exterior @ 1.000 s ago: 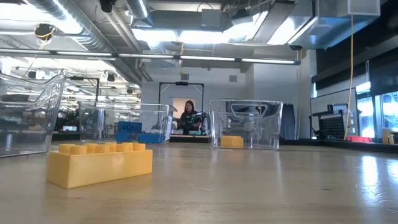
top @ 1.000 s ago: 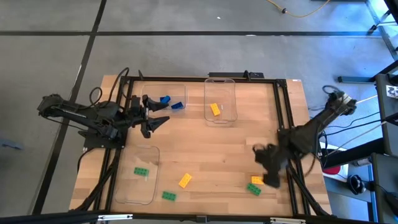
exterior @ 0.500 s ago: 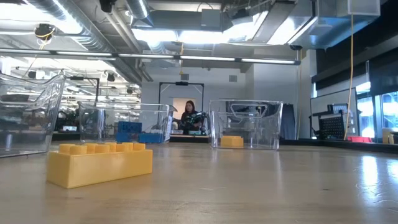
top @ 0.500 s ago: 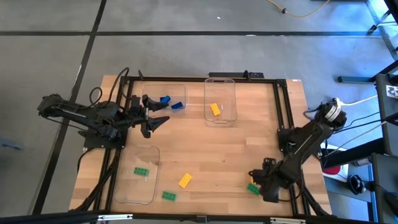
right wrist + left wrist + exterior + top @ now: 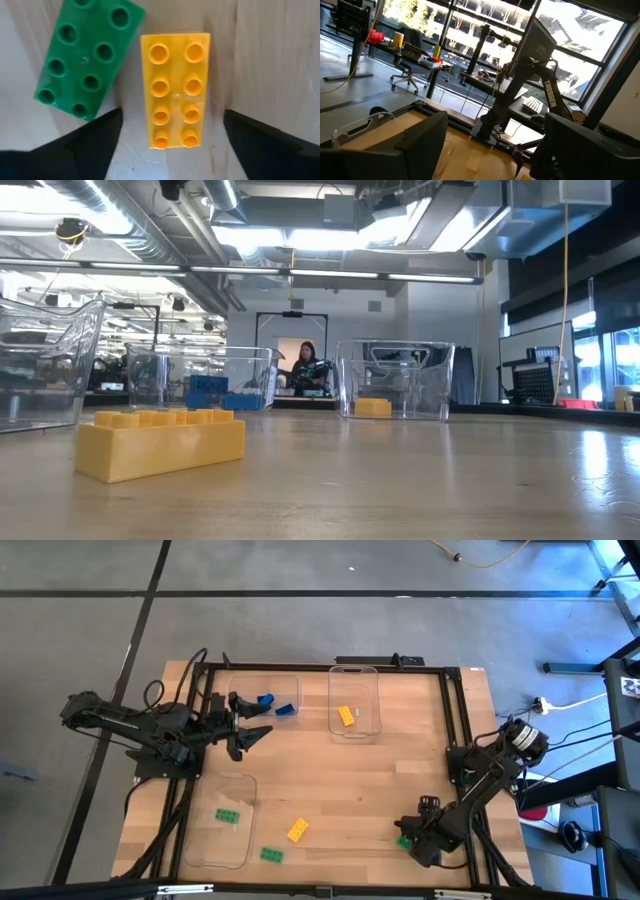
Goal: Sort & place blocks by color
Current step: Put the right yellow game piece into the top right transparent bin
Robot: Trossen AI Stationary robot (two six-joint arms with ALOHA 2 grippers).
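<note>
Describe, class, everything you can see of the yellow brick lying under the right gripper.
The yellow brick is a glossy plastic rectangle with eight round studs in two rows of four. It lies flat, studs up, on the pale wooden table near the front right corner. A green brick lies tilted alongside, its corner almost touching. The open right gripper straddles it without contact.

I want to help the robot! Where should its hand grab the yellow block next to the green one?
Probably from straight above, across the yellow block's two long sides. It lies flat, studs up, and the right hand already hangs open over it. The green block sits close on one side, so a finger must slip between them.
</note>
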